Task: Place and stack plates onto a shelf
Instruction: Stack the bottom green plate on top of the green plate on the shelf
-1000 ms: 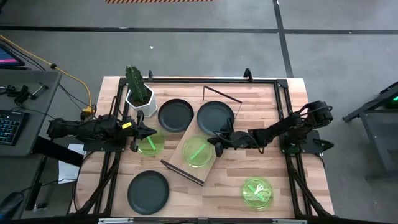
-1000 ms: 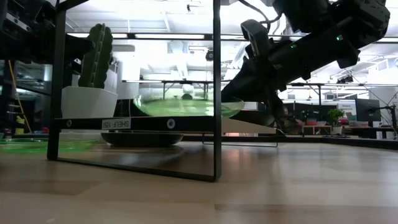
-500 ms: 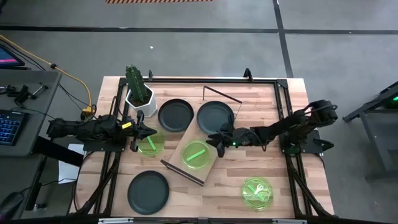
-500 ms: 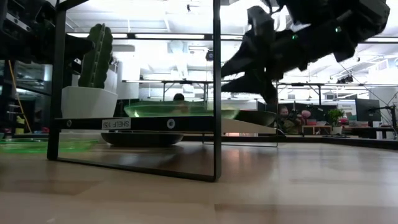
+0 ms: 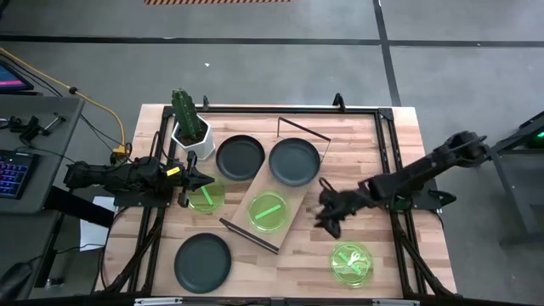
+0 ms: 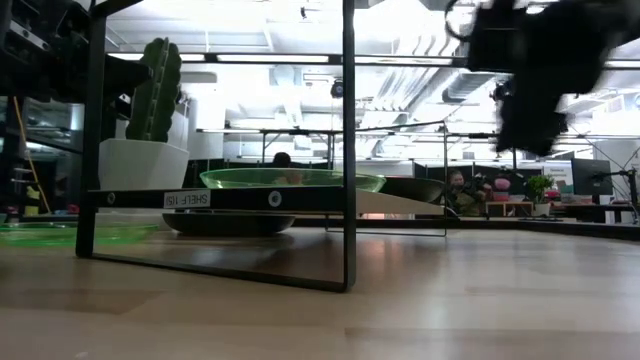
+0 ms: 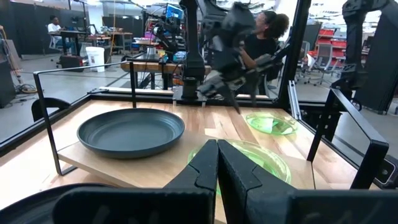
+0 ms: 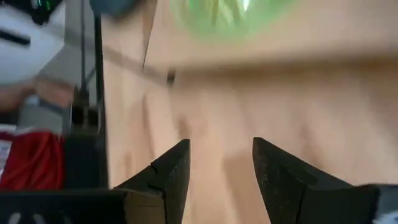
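The shelf [image 5: 255, 194] lies slantwise mid-table. It carries a green plate [image 5: 270, 211] on its near end and a black plate [image 5: 294, 161] on its far end, both flat on their bases. My right gripper [image 5: 326, 214] hangs open to the right of the shelf, above bare wood, with nothing between its fingers [image 8: 171, 177]. My left gripper [image 5: 201, 181] is shut over a green plate [image 5: 206, 198] that lies on the table left of the shelf. Another black plate [image 5: 240, 156] lies beside the cactus, a third [image 5: 202, 262] near the front, and a green plate [image 5: 351, 262] at the front right.
A white pot with a cactus [image 5: 189, 127] stands at the far left of the table. Black frame rails [image 5: 387, 153] run along the table's sides and far edge. Bare wood lies between the shelf and the front right green plate. People sit in the room beyond the table.
My right gripper has opened and let go of the green plate, which has come down flat on the shelf's near end. The gripper has then drawn back toward the table's right and near edges, away from the shelf.
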You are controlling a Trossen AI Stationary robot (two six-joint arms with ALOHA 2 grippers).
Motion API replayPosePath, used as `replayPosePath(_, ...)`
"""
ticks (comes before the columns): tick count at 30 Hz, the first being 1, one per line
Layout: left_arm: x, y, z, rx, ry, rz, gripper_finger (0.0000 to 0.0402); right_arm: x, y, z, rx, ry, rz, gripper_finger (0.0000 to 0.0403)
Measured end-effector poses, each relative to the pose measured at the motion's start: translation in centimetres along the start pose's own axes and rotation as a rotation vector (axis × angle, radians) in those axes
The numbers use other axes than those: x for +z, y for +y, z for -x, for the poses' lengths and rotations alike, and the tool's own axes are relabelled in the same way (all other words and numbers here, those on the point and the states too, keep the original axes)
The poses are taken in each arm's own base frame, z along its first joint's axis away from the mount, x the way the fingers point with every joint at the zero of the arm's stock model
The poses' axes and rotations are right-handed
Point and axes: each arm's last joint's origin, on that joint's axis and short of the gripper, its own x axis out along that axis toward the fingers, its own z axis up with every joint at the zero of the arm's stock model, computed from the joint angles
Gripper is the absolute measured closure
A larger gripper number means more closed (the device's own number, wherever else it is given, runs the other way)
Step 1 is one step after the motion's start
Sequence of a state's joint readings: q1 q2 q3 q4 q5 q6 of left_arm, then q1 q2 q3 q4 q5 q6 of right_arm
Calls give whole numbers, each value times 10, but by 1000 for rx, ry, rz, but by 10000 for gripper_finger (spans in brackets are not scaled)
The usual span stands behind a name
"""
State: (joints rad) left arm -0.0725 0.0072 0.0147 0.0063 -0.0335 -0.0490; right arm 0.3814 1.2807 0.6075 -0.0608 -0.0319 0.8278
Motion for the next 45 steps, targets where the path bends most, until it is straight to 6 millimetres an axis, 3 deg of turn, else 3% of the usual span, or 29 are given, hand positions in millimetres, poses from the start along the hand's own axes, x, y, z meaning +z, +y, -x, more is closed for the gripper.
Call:
replayPosePath(7,0,0,0,0,1,0,402,-48,24,2,-49,125,-111,247)
replayPosePath(14,0,0,0,0,1,0,401,-79,24,11,-228,106,-110,247)
replayPosePath(23,0,0,0,0,0,0,401,-109,21,24,-367,105,-77,247)
replayPosePath(31,0,0,0,0,0,0,401,-132,28,32,-358,12,-125,247)
replayPosePath(45,0,0,0,0,1,0,402,-153,24,3,-421,42,-95,247)
